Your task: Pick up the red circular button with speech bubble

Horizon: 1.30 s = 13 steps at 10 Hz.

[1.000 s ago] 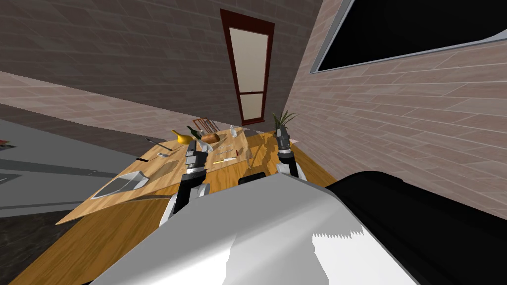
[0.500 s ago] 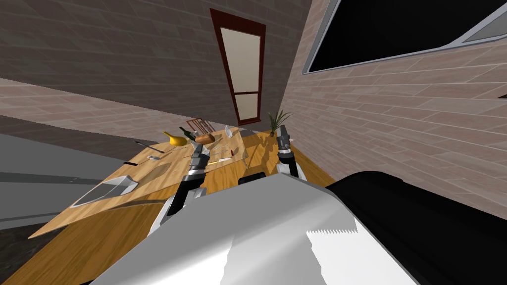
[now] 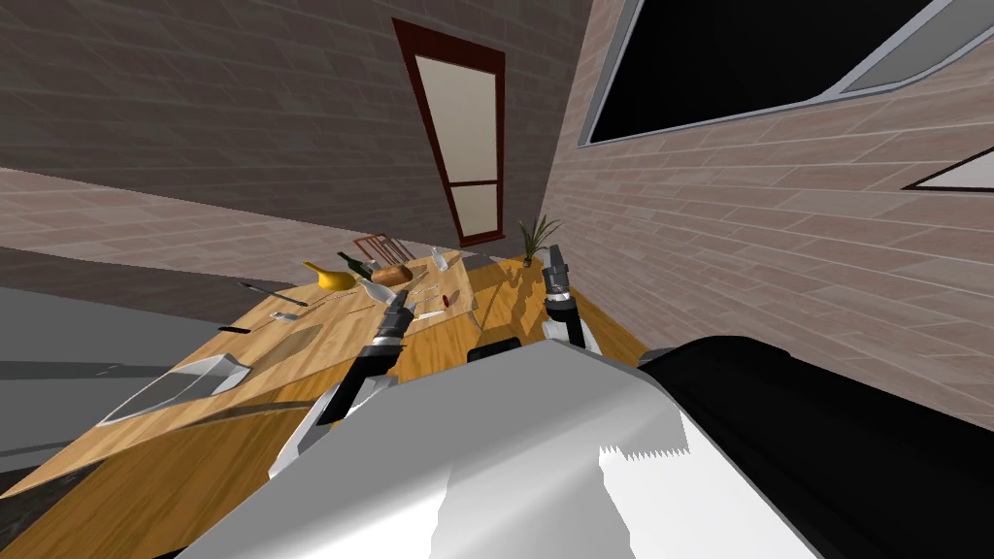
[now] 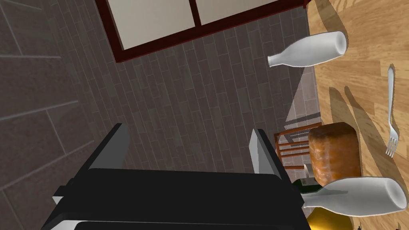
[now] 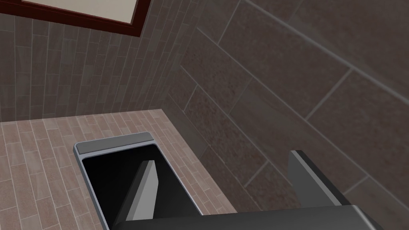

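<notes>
A small red thing (image 3: 445, 300), too small to make out its shape, lies on the wooden table (image 3: 291, 345) just right of my left gripper (image 3: 401, 305). That gripper hangs over the table's middle. In the left wrist view my left gripper (image 4: 187, 149) is open with nothing between its fingers (image 4: 260, 151), aimed past the table's far edge. Beside it lie a brown loaf (image 4: 333, 153), two white bottles (image 4: 311, 50) (image 4: 359, 195) and a fork (image 4: 391, 115). My right gripper (image 3: 555, 256) is raised near the table's right corner; the right wrist view shows it (image 5: 225, 181) open and empty.
A yellow gourd (image 3: 330, 279), a dark bottle (image 3: 354, 262) and cutlery (image 3: 281, 315) lie at the table's far side. A grey tray (image 3: 175, 383) sits at its left. A potted plant (image 3: 531, 238) stands at the far corner and a chair (image 3: 381, 248) behind the table.
My head view has swung, sliding the table left in the picture. My left gripper has shifted right and a little lower in the picture. The right arm has kept its place.
</notes>
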{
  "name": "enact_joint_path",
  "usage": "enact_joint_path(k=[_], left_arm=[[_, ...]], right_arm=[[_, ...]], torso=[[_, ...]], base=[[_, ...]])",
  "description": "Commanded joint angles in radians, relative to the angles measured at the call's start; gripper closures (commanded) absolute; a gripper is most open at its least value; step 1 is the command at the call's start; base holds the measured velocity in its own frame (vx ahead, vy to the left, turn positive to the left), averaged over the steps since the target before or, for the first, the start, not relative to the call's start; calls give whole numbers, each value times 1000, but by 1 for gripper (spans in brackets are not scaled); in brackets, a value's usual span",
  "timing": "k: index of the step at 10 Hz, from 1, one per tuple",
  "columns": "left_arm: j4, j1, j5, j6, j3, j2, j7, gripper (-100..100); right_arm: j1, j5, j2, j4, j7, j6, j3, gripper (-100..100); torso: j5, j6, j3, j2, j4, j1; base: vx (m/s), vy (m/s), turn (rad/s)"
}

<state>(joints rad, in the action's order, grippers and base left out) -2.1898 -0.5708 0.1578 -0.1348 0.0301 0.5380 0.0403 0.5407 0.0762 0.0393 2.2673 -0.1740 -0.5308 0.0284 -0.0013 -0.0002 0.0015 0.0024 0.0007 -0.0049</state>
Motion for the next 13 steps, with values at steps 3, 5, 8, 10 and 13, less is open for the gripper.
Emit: enact_joint_path(k=[3, 5, 8, 10, 13], left_arm=[[22, -27, 54, 53, 18, 104, 37, -100], [35, -36, 79, 78, 29, 151, 53, -100], [65, -53, 126, 126, 55, 242, 83, -100], [81, -59, 149, 150, 70, 292, 97, -100], [116, -69, 191, 194, 104, 379, 121, -100]], right_arm=[[0, 0, 0, 0, 0, 0, 0, 0], [0, 0, 0, 0, 0, 0, 0, 0], [0, 0, 0, 0, 0, 0, 0, 0], [0, 0, 0, 0, 0, 0, 0, 0], [0, 0, 0, 0, 0, 0, 0, 0]], torso=[[0, 0, 0, 0, 0, -1], [0, 0, 0, 0, 0, -1], [0, 0, -1, -2, 0, 2], [0, 0, -2, -3, -1, 0], [0, 0, -2, -3, -1, 2]], base=[[-25, -100, -89], [-9, -89, -63], [8, -72, -83], [18, -90, -87], [35, -60, -89]])
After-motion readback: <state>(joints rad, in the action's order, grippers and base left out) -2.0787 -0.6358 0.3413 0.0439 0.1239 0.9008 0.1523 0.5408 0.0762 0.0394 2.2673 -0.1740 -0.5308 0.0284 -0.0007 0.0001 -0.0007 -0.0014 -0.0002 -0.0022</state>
